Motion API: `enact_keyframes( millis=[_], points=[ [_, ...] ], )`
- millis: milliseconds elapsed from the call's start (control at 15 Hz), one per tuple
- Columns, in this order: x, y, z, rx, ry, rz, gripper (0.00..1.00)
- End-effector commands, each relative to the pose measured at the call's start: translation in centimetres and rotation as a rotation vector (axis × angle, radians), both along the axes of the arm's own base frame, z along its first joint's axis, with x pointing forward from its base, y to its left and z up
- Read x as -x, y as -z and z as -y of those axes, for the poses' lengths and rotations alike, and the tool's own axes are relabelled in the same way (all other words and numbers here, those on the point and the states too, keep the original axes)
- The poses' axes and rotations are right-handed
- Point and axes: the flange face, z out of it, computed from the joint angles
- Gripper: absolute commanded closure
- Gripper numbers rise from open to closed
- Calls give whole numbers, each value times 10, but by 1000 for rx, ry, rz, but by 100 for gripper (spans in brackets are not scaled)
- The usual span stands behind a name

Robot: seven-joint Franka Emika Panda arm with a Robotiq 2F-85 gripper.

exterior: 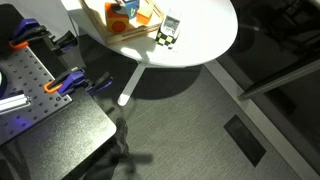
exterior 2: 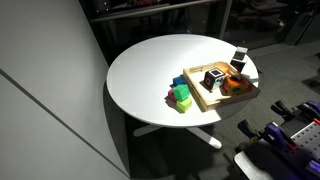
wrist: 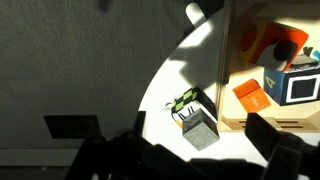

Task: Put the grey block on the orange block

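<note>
While the arm is hanging well above the scene, the round white desk [exterior 2: 140,80] is carrying everything toward one edge, and the risks are gathering there. The wooden tray [exterior 2: 205,103] is lying near that edge. The gripper [wrist: 200,152] is showing in the wrist view only as two dark, blurred shapes. Its jaws seem to be standing wide apart and gripping nothing, though the dim picture is making that less than certain.

Inside the tray, the orange block [wrist: 250,95] is lying by the wall nearest the desk's edge, just beside a blue-framed cube [wrist: 298,85]. That is leaving little room, so an open jaw coming down is likely to be striking the cube or the tray wall.

The grey block [wrist: 200,128] is sitting outside the tray, between its wall and the desk's edge. A small checkered piece [wrist: 185,103] is touching it. A careless close is risking catching both pieces, and a sideways nudge is risking sending the grey block off the desk.
</note>
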Motion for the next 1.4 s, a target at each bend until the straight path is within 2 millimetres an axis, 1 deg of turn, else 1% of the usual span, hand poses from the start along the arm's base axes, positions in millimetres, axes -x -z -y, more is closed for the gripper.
enact_keyframes(
  millis=[0, 333, 467, 667, 1067, 1333],
  points=[
    [0, 1, 1, -1, 1, -3, 0],
    [0, 1, 1, -1, 1, -3, 0],
    [-2, 7, 2, 11, 7, -1, 0],
    [-15, 13, 7, 13, -16, 34, 0],
    [-48, 30, 23, 40, -53, 143, 0],
    [-70, 41, 31, 46, -111, 203, 0]
  ],
)
